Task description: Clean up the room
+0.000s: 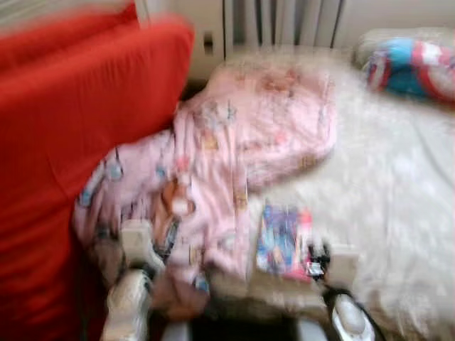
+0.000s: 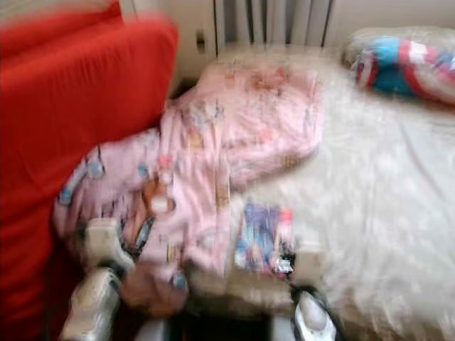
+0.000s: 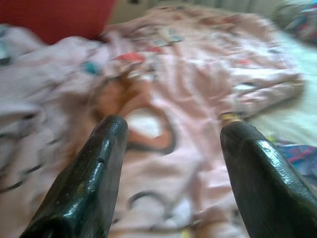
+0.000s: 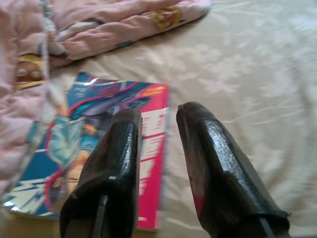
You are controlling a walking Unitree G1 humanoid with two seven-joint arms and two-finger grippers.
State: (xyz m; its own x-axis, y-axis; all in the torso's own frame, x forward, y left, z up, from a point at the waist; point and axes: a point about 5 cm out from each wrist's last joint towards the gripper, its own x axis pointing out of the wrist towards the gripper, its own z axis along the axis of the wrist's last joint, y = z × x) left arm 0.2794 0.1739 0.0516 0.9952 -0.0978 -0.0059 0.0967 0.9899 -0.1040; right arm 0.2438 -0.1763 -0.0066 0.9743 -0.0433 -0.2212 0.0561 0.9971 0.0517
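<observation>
A crumpled pink patterned blanket (image 1: 242,142) lies over the left half of a bed. Beside it, near the front edge, a colourful magazine (image 1: 283,240) lies flat, with all its corners clear of the blanket. My left gripper (image 3: 173,126) hovers well above the blanket, its fingers wide apart and empty. My right gripper (image 4: 159,110) hangs over the magazine's (image 4: 99,144) pink right edge, fingers a small gap apart with nothing between them. In the blurred eye views, the left arm (image 1: 131,277) reaches in at lower left and the right gripper (image 1: 318,257) at lower right.
A cream bedspread (image 1: 398,199) covers the bed. A large red cushioned piece (image 1: 71,128) stands close on the left. A blue, red and white pillow (image 1: 412,67) lies at the far right corner, and a grey curtain hangs behind the bed.
</observation>
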